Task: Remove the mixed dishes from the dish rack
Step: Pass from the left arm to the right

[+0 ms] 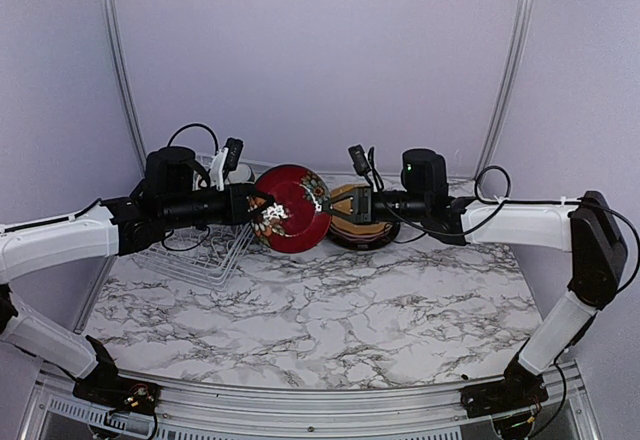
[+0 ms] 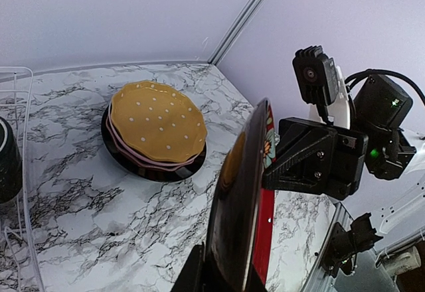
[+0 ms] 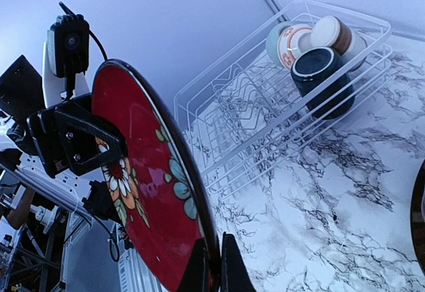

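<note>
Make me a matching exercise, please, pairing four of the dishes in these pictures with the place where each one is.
Things:
1. dark red floral round plate
2. orange-yellow scalloped plate
3. black round plate
4. dark teal mug

Places:
A. inside the white wire dish rack
B. bottom of the stack on the marble table
C. gripped between the left hand and the right hand, off the table
D. top of the stack

Pairs: 1-C, 2-D, 3-B, 4-A.
</note>
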`<control>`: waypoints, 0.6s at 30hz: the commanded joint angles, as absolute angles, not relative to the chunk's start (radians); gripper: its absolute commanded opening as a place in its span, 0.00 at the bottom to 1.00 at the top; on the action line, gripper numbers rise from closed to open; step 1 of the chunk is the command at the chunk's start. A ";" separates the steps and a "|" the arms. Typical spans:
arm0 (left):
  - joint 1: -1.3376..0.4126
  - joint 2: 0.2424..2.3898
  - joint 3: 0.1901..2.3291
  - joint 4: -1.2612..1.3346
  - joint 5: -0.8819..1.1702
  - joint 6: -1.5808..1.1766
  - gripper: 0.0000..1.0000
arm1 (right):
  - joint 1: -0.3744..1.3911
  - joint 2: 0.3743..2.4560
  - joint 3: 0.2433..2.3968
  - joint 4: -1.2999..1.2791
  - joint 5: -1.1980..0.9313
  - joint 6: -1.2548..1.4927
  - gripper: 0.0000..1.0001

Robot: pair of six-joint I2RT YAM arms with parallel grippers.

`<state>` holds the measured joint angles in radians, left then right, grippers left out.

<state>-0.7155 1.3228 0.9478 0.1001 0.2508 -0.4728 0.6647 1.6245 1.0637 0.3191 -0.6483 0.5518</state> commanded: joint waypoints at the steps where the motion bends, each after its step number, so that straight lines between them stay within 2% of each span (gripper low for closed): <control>1: -0.721 1.334 0.973 0.152 0.197 -0.478 0.15 | 0.672 1.637 1.112 0.289 -0.617 0.546 0.00; 6: -0.721 1.317 0.976 0.110 0.141 -0.470 0.56 | 0.664 1.600 1.118 0.220 -0.534 0.509 0.00; 8: -0.720 1.303 0.978 0.090 0.105 -0.463 0.64 | 0.644 1.588 1.122 0.193 -0.519 0.501 0.00; 13: -0.717 1.266 0.987 0.019 -0.007 -0.438 0.94 | 0.553 1.563 1.119 0.132 -0.520 0.505 0.00; 14: -0.717 1.257 0.985 0.014 -0.034 -0.437 0.98 | 0.532 1.561 1.122 0.119 -0.518 0.501 0.00; 18: -0.712 1.236 0.973 0.003 -0.065 -0.434 0.99 | 0.460 1.572 1.158 0.034 -0.480 0.457 0.00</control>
